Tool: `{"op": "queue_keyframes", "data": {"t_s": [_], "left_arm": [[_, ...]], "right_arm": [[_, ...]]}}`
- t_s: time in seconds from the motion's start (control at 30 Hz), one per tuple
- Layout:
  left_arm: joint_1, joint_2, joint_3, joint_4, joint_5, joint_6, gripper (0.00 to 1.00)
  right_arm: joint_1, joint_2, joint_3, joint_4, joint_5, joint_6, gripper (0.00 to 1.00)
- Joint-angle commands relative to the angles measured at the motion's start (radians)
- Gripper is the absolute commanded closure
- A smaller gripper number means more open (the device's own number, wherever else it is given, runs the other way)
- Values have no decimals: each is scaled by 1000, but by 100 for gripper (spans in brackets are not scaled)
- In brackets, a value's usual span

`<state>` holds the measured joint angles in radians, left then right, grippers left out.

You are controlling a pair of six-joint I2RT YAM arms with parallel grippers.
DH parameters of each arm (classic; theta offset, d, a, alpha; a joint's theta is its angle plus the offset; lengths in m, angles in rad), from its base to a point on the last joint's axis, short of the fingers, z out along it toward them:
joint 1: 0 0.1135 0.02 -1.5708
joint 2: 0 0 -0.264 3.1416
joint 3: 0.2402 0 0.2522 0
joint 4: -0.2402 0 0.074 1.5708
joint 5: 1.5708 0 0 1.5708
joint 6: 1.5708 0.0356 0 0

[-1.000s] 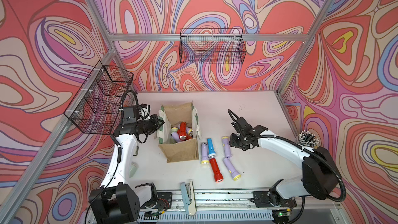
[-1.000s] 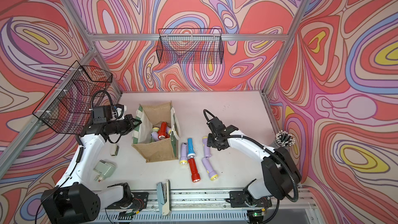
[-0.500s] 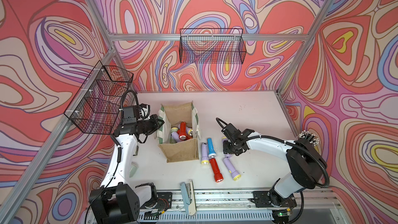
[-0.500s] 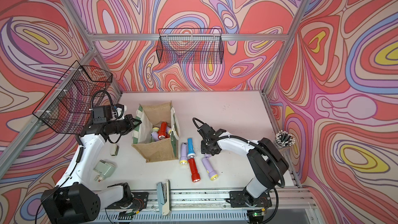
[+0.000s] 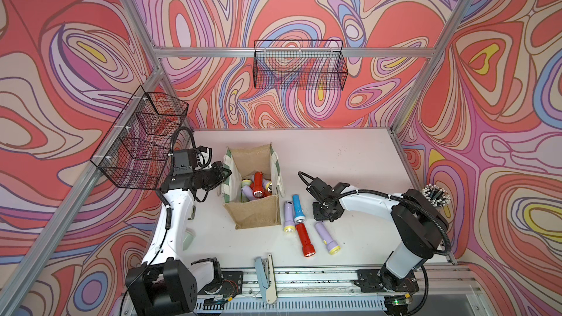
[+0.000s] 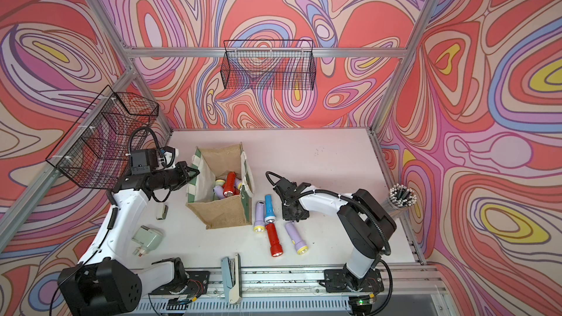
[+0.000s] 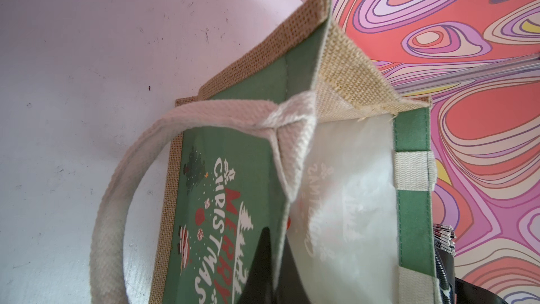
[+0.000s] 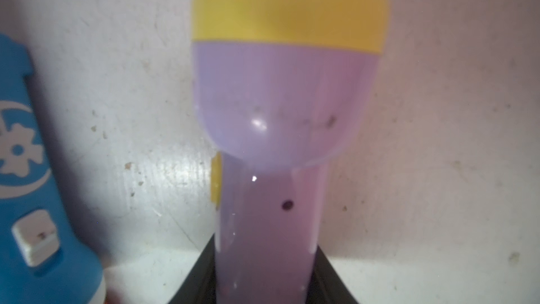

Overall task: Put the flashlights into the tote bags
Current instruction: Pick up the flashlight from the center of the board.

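Observation:
The tan tote bag (image 5: 258,217) stands open near the table's left side. My left gripper (image 5: 226,174) is shut on its green-and-white side panel (image 7: 233,200), with the panel's rim between the black fingers (image 7: 261,261). Inside the bag lie a red flashlight (image 5: 258,185) and a lilac one (image 5: 247,193). Right of the bag lie a lilac flashlight (image 5: 289,217), a blue flashlight (image 5: 298,209), a red flashlight (image 5: 304,240) and another lilac one (image 5: 327,237). My right gripper (image 5: 325,212) is low on the table, shut on a lilac flashlight (image 8: 277,106) that both top views hide.
Black wire baskets hang on the back wall (image 5: 299,66) and the left wall (image 5: 143,144). A stapler (image 5: 266,275) lies at the front edge. A pale green plug adapter (image 6: 147,237) lies beside the left arm. A cup of pens (image 5: 436,196) stands at the right.
My right gripper has moved left and down onto a lilac flashlight beside the blue one, and its jaws have closed on the barrel. The left arm and the bag have not moved.

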<state>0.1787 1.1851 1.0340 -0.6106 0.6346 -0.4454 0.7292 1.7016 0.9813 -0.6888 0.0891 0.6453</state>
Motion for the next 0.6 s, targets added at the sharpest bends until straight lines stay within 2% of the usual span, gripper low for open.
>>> {"op": "queue_keyframes", "data": {"t_s": [0.0, 0.07, 0.17, 0.37, 0.57], "left_arm": [[11, -19, 4, -9, 1, 13, 100], [11, -16, 7, -11, 7, 15, 100], [11, -20, 6, -11, 3, 16, 100], [11, -16, 4, -5, 11, 14, 100], [11, -17, 1, -2, 13, 13, 100]], "right_arm": [[3, 42, 2, -25, 40, 9, 68], [2, 44, 1, -32, 39, 8, 75], [2, 49, 12, -62, 78, 17, 79], [0, 18, 103, -138, 159, 7, 80], [-7, -52, 220, -223, 323, -31, 83]]}}
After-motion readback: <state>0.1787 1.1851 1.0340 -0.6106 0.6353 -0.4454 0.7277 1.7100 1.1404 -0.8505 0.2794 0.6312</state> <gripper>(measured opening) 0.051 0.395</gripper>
